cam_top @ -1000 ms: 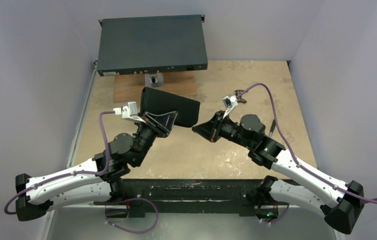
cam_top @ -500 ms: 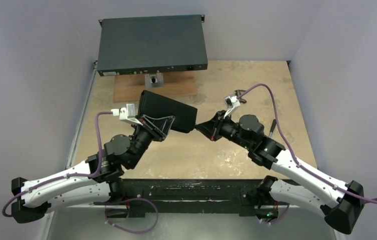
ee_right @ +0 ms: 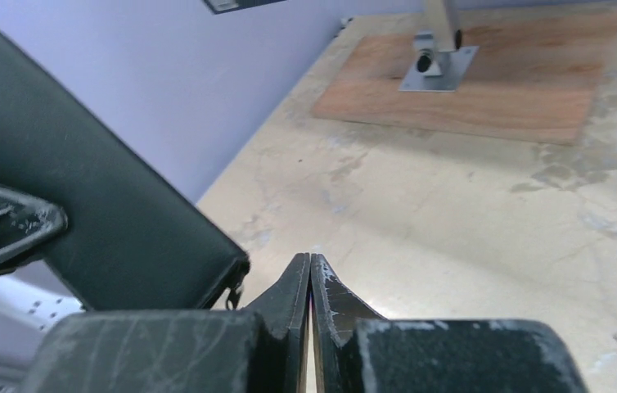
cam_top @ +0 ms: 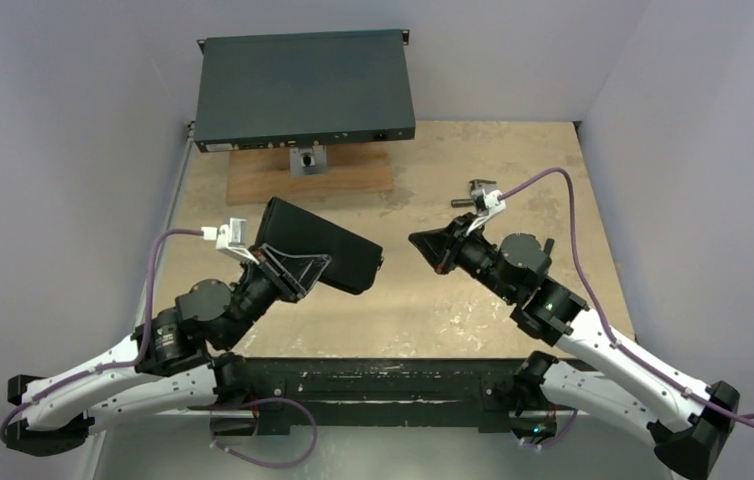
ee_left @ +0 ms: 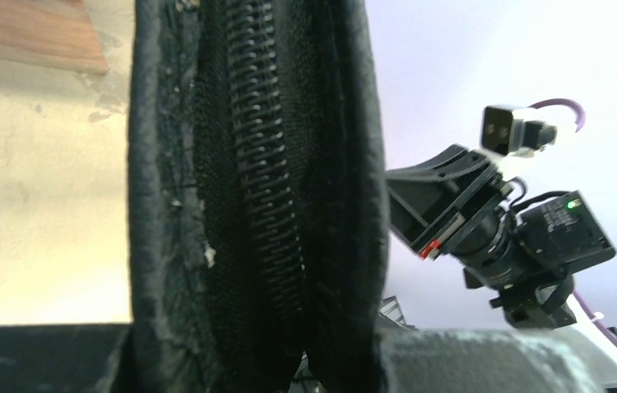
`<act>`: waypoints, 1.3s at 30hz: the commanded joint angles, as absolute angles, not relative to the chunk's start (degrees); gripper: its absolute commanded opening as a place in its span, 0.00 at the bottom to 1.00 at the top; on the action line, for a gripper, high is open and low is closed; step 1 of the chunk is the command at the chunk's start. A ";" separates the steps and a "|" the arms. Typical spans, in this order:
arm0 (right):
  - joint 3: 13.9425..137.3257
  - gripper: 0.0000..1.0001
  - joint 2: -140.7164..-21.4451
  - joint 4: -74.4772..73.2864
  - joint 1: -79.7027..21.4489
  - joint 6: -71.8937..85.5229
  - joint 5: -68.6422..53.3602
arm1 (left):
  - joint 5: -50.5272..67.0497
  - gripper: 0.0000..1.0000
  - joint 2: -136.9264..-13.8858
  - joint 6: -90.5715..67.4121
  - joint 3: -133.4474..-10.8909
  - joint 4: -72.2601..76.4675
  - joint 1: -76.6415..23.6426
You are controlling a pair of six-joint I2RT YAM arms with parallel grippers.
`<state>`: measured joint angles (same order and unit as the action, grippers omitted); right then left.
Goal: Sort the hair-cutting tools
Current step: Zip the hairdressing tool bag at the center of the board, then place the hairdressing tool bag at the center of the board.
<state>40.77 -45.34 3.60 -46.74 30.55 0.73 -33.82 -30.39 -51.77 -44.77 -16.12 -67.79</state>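
Note:
My left gripper (cam_top: pixel 295 268) is shut on a black zippered pouch (cam_top: pixel 325 248) and holds it tilted above the table at centre left. In the left wrist view the pouch's (ee_left: pixel 256 205) zipper edge stands upright between the fingers of the left gripper (ee_left: pixel 322 364). My right gripper (cam_top: pixel 421 243) is shut with nothing in it. It hangs a short way right of the pouch, apart from it. In the right wrist view the right gripper (ee_right: pixel 311 270) points past the pouch's (ee_right: pixel 84 205) corner, where a zipper pull dangles. The hair-cutting tools are out of view.
A dark flat rack unit (cam_top: pixel 303 90) lies at the back. In front of it is a wooden board (cam_top: pixel 353 178) with a metal bracket (cam_top: pixel 305 160). A small dark metal fitting (cam_top: pixel 473 192) lies behind my right wrist. Walls close in both sides.
My left arm has drawn the pouch back toward the near left. My right gripper, which was at the pouch's corner, has moved right and now stands apart from it.

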 commanded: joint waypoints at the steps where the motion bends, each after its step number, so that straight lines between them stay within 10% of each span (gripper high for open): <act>1: 43.77 0.11 -46.43 0.96 -45.53 25.42 1.89 | -34.32 0.00 -27.52 -53.85 -40.94 -16.46 -67.76; 4: 44.30 0.54 -46.88 -4.68 -45.51 26.50 3.08 | -37.00 0.00 -26.64 -55.50 -36.37 -14.69 -67.76; 7: 41.20 0.65 -44.07 -4.83 -45.53 27.72 4.84 | -39.18 0.00 -27.82 -58.00 -31.43 -10.49 -67.64; 29: 31.65 0.67 -34.52 -7.65 -45.48 31.81 6.01 | -15.50 0.00 -87.41 -73.28 -16.26 63.14 -52.88; 39: 32.65 0.68 -33.26 -9.67 -45.53 31.55 6.12 | -14.78 0.67 -86.72 -73.56 -20.57 40.67 -51.77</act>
<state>31.94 -34.13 -9.72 -45.58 31.48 5.02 -14.96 -92.84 -74.41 -16.97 54.48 -52.07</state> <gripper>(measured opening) 0.674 0.581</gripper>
